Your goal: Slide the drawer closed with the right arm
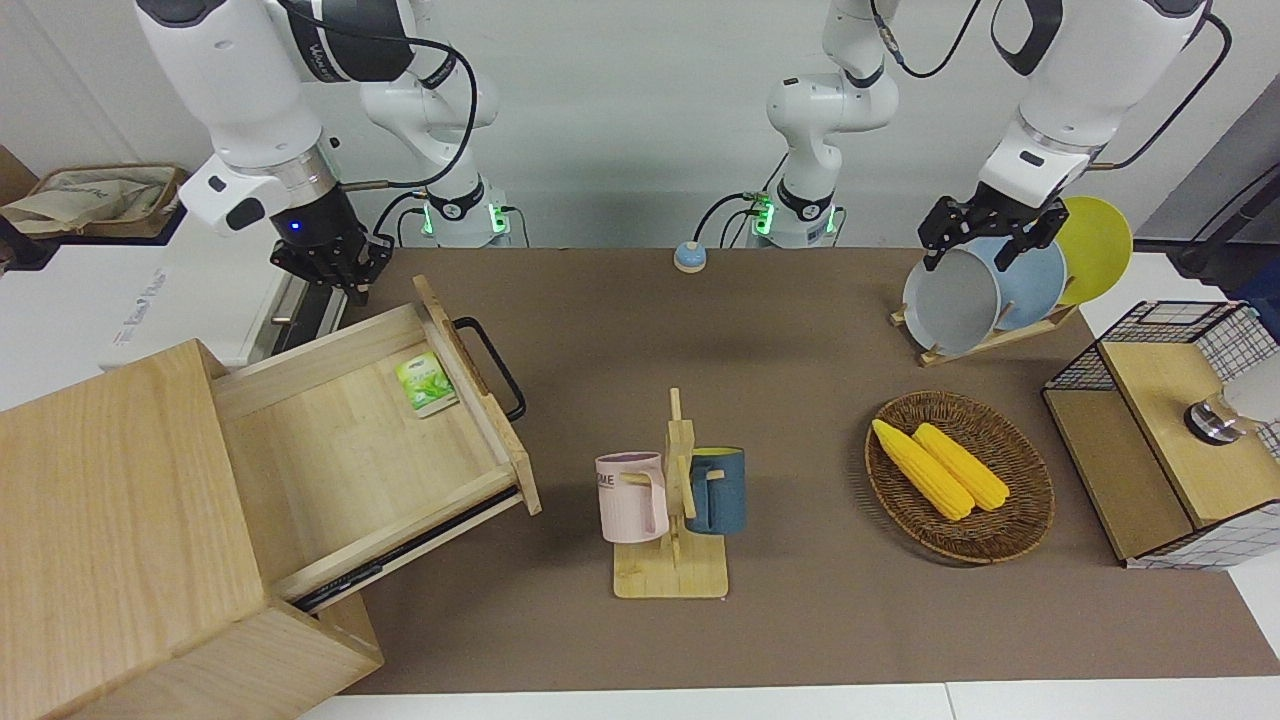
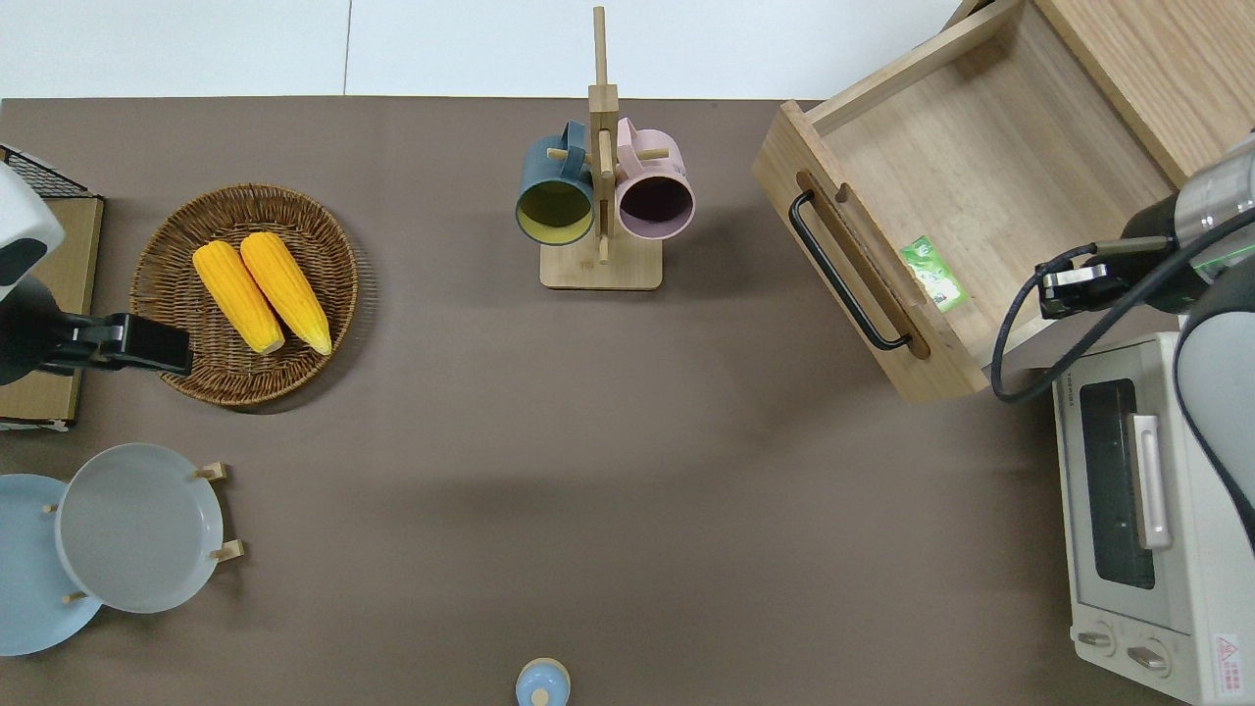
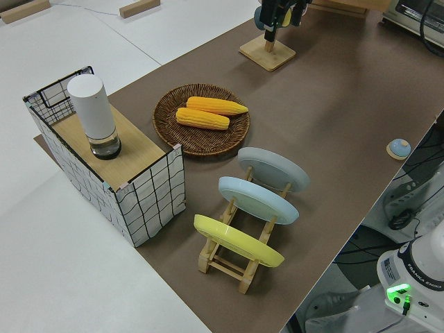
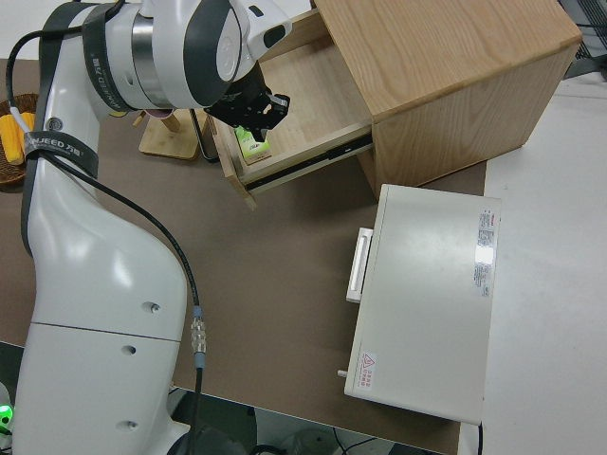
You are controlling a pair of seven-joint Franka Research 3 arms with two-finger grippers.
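The drawer [image 1: 370, 450] stands fully open. The right gripper [image 1: 325, 262] hovers off its handle [image 1: 492, 368] (fingers' state unclear); an off-centre push could jam it askew.

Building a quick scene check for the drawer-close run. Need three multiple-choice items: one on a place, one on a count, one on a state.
1. Where does the green packet lie?
A. in the drawer
B. in the wicker basket
C. on the toaster oven

2. How many plates stand in the plate rack?
A. two
B. three
C. four

3. What state is the drawer in?
A. shut flush with the cabinet
B. pulled out, open
C. taken out and set on the table

Answers:
1. A, the packet rests on the drawer floor just inside the front panel, by the black handle.
2. B, the left side view shows a grey, a blue and a yellow plate.
3. B, the drawer juts out of the cabinet on its rails, inside exposed.
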